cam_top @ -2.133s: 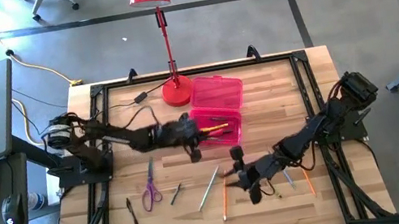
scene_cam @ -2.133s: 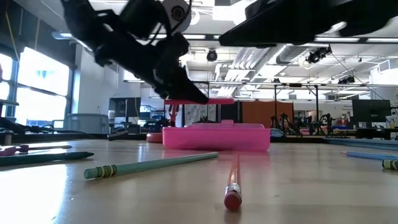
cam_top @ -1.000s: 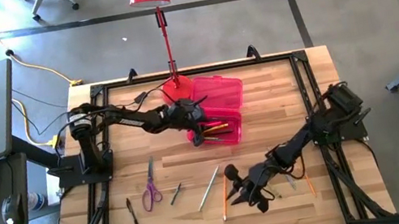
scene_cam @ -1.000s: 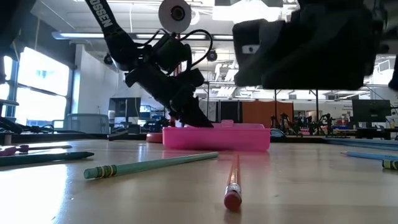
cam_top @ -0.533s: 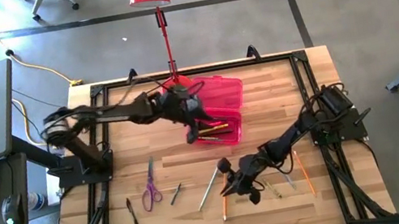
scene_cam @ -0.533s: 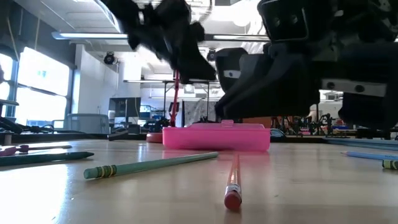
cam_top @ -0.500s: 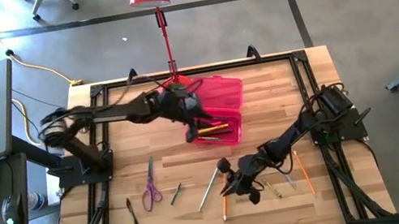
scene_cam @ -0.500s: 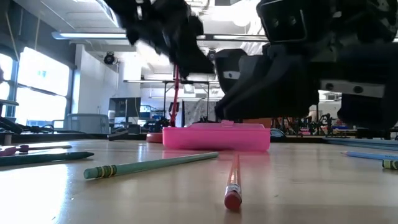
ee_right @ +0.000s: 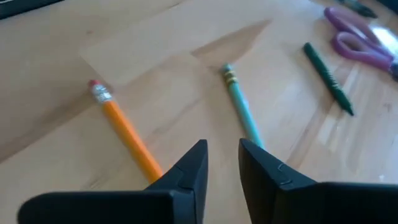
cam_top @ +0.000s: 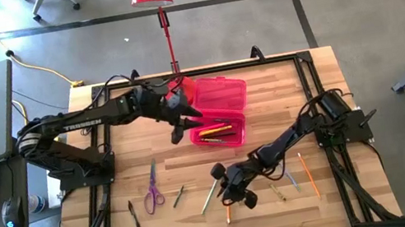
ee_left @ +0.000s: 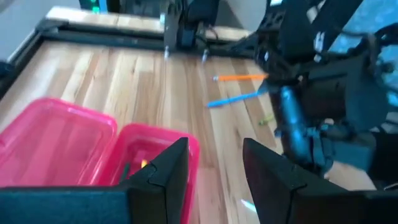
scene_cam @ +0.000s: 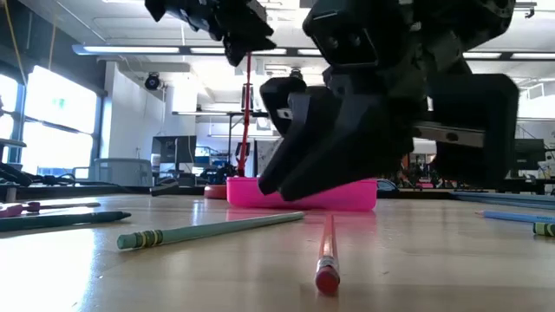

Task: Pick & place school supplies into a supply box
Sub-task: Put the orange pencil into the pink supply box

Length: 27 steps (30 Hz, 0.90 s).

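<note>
Right claw (ee_right: 221,158) narrowly parted, empty, low at centre frame between orange pencil (ee_right: 127,137) and teal pencil (ee_right: 242,115). Left claw (ee_left: 214,165) part open, empty, above pink box (cam_top: 218,124) in upper centre. Pick-up step, probably: next, settle over one pencil and close.

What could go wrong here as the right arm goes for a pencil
The right tool hangs open between the orange pencil and the teal pencil, which lie close together, so it may catch the wrong one or nudge both. The left tool sits by the pink supply box, so the arms could crowd at the drop.
</note>
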Tool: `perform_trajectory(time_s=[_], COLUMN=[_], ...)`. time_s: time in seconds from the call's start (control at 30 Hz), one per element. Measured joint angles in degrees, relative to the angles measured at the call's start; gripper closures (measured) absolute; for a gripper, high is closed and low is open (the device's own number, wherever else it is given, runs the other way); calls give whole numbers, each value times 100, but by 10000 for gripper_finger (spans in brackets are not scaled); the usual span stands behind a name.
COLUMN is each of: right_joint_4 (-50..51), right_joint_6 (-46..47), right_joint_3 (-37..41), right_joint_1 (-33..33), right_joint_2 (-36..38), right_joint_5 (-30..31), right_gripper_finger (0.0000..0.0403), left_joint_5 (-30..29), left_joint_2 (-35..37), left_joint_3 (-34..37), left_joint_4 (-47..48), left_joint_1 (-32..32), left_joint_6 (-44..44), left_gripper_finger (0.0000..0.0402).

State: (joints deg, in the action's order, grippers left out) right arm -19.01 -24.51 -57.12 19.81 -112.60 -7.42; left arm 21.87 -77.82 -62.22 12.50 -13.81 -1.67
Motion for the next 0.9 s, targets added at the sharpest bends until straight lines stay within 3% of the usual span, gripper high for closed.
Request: perform_trajectory(time_s=[0.2, 0.3, 0.5, 0.9], right_joint_4=[64, 85, 74, -78], right_joint_6=[-171, -528, -902, -903], right_joint_3=[202, 282, 288, 275], right_joint_1=[13, 37, -60, -250], right_joint_2=[9, 9, 7, -408], right_joint_5=[-830, -873, -797, -1623], right_gripper_finger=[314, 313, 313, 314], left_joint_5=[-644, -891, -947, -958], left_joint_2=[-35, -33, -33, -33], left_joint_3=[3, 4, 4, 4], left_joint_4=[485, 466, 443, 443], left_joint_1=[293, 493, 747, 820], left_joint_6=[-4, -2, -2, 0], left_gripper_finger=[218, 218, 218, 218])
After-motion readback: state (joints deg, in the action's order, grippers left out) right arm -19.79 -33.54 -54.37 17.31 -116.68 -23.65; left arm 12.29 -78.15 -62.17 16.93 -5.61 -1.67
